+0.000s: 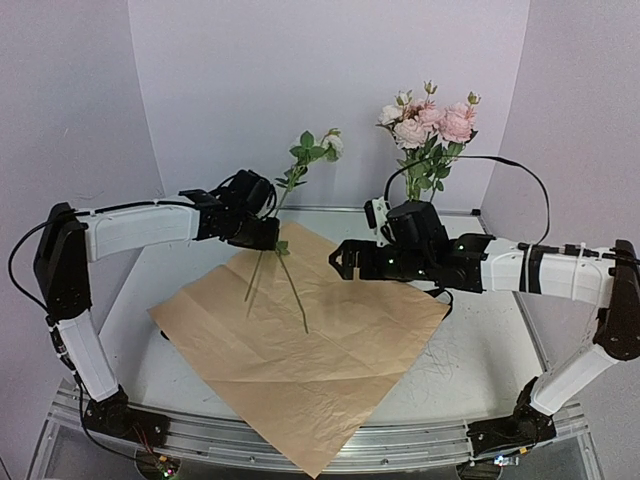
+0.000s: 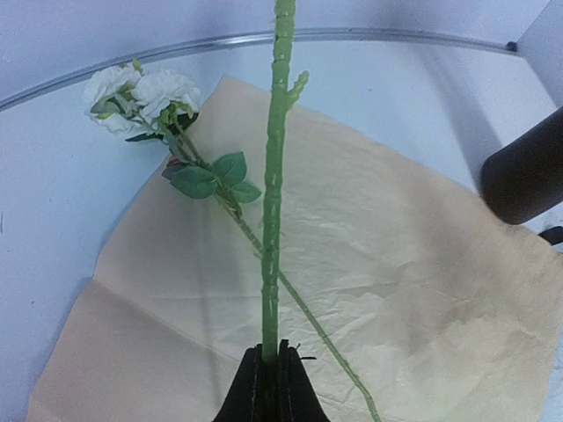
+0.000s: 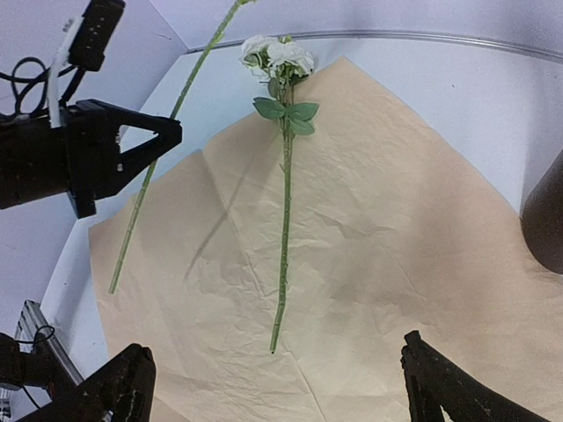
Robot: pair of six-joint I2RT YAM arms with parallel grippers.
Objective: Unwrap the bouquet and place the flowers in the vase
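The left gripper is clamped shut on a long thin green stem. Its black fingers meet around the stem near the lower part, and the stem runs straight up and away from the wrist camera. In the overhead view this stem tilts up to the right and ends in a small pale bloom with green leaves. Its lower end reaches over the left part of the tan crinkled paper sheet, which lies spread flat on the white table.

A second flower with white blooms lies flat on the paper sheet. Its blooms are near the sheet's far corner and its straight stem points back toward the arms, apart from both grippers.

The right gripper hovers over the sheet's right side with its jaws spread wide and nothing between them.

The tall matte black vase stands just past the sheet's far right edge. In the overhead view it is mostly hidden behind the right arm. A bunch of pink and white blooms rises there, its leafy stems dropping out of sight behind the wrist.
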